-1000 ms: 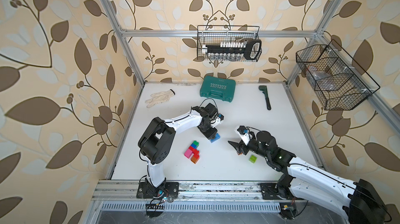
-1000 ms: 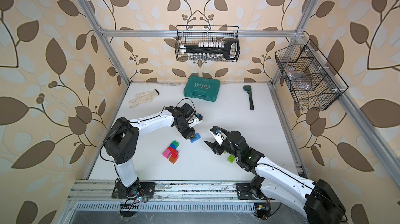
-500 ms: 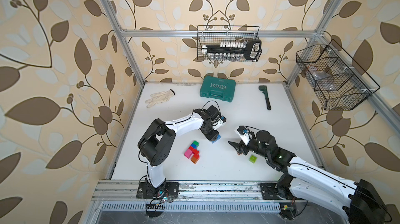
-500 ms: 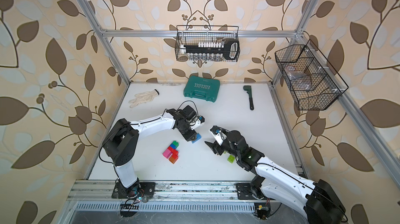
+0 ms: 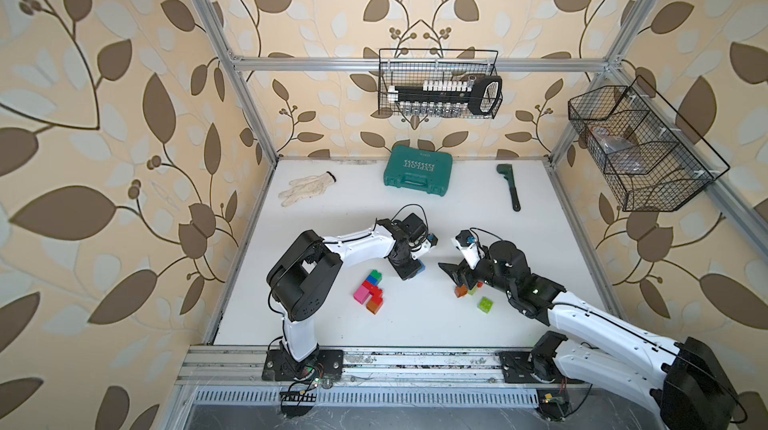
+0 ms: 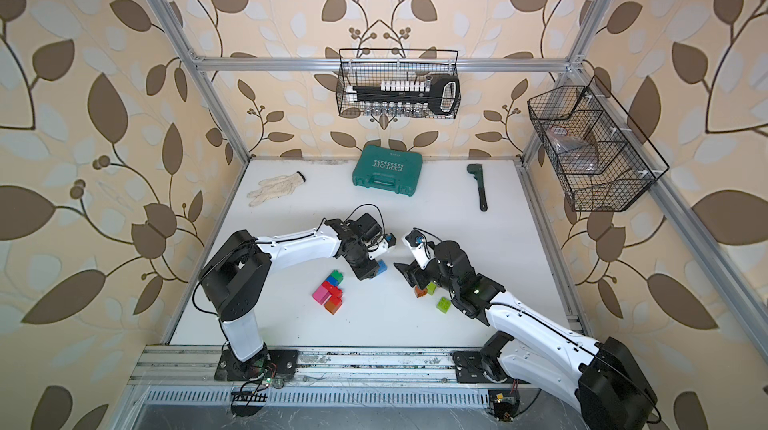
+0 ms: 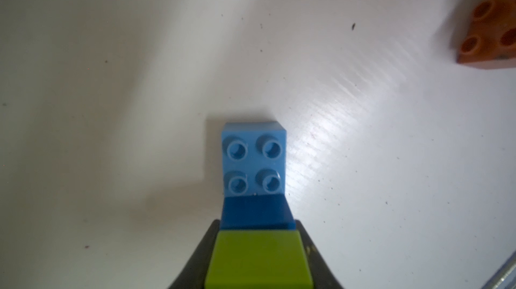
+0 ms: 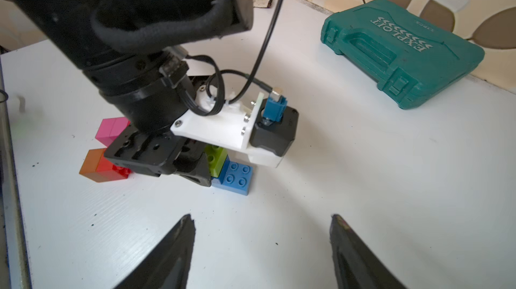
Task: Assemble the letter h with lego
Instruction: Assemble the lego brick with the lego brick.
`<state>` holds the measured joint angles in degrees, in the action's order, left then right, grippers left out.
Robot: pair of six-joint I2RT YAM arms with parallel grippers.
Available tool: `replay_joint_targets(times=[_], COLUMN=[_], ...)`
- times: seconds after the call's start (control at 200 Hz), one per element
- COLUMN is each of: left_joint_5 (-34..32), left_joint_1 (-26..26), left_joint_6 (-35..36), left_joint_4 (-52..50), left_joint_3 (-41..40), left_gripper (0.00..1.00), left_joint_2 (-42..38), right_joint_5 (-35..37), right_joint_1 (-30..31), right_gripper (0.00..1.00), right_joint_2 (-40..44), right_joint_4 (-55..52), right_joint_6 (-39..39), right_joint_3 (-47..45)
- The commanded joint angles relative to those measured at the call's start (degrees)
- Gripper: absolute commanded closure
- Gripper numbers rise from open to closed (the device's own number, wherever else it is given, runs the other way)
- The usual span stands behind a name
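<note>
Scanning from the front rail: loose lime brick (image 5: 484, 304) and orange brick (image 5: 460, 291) lie on the white surface (image 5: 415, 336) beside the right arm. A cluster of pink, red, orange, blue and green bricks (image 5: 370, 291) sits touching, ahead of the left arm's base. Right tool (image 8: 262, 226) hovers just beyond the orange brick, fingers spread wide, nothing between them.

Past the cluster, left tool (image 5: 406, 269) points down. Its jaws sit snug against the sides of a second lime brick (image 7: 258, 257). That brick is stacked over a blue brick (image 7: 254, 159) resting on the surface, four studs free.

Step, as I judge: pressing lime onto blue, a sub-piece of the h. Next move calls for a straight-up release that leaves the pair seated, then joining it to the cluster. Teal case (image 5: 417, 170) lies far back.
</note>
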<state>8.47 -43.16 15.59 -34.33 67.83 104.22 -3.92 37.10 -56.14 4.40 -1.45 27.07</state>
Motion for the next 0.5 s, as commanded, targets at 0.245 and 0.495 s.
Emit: replay_joint_targets(times=[0.245,0.495], left_joint_5=[-2.49,-3.55], left_joint_1=[-0.17,-0.22], left_joint_6=[3.46,4.47], left_joint_4=[1.33,2.76], left_joint_3=[-1.02,-1.13], left_gripper=[0.62,0.64], left_joint_2=[0.13,1.1], right_joint_5=[-2.35,-1.72], right_joint_1=[-1.72,-1.81], right_gripper=[0.29,0.3], right_joint_2=[-0.47,-1.48], right_joint_4=[-4.45,-6.61], right_joint_6=[6.11,7.52], right_joint_3=[3.98,5.19])
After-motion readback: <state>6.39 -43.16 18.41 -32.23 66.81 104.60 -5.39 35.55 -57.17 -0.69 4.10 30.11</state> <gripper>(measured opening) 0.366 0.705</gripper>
